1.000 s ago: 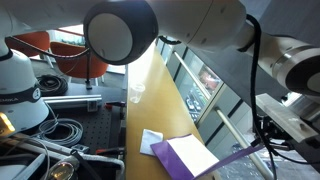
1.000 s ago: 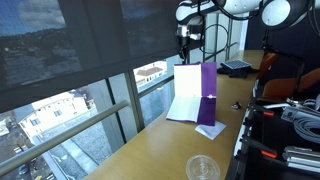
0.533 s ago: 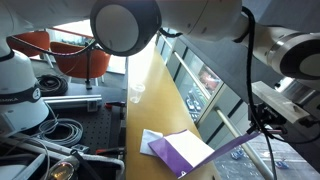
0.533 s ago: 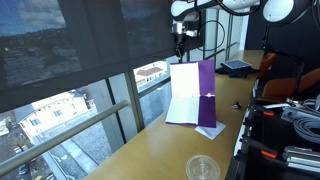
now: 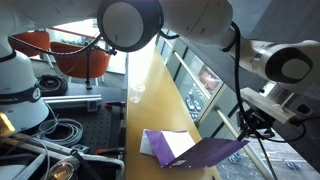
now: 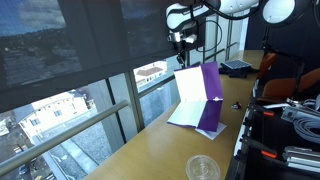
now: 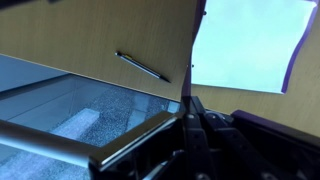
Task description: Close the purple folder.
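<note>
A lab: cables (image 5: 62,130) beside a window-side counter (image 5: 150,95).

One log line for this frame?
purple folder: half open, cover tilted up | gripper: at cover's raised edge, grip unclear | status: not yet closed

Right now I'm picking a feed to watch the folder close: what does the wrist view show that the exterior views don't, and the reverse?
Only the wrist view: a slim dark pen-like stick lying on the wood, which I cannot read for sure elsewhere. Only the exterior views: a clear plastic cup, and how the raised cover stands tilted. Both: the purple folder part open, its white sheet, the wooden table, and the gripper near the cover's edge; whether it grips is unclear.
</note>
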Motion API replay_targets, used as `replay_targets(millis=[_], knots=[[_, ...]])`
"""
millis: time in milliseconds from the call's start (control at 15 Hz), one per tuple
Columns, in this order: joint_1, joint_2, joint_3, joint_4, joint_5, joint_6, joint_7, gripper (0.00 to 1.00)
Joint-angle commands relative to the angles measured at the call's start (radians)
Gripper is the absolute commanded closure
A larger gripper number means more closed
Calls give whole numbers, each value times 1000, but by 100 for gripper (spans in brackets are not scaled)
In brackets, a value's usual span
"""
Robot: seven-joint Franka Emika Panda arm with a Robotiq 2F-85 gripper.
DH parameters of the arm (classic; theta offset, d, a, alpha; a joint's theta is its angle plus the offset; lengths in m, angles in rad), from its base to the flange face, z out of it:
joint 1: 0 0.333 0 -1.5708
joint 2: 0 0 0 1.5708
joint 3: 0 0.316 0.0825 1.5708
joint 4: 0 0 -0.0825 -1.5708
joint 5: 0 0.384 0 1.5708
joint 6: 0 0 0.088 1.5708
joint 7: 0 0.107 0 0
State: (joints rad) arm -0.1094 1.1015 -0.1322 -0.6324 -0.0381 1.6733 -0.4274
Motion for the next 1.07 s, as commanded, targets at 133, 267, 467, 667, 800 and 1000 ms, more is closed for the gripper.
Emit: replay_targets(millis=[133, 267, 467, 667, 800, 1000], knots=[[55, -53, -26, -162, -83, 97, -42, 100], [72, -67, -25, -226, -103, 150, -41, 100], [101, -99, -20, -318, -130, 216, -32, 100], [153, -168, -11, -442, -141, 270, -17, 100], [198, -222, -7, -540, -145, 303, -11, 100], [224, -298, 62, -673, -210, 320, 39, 66]])
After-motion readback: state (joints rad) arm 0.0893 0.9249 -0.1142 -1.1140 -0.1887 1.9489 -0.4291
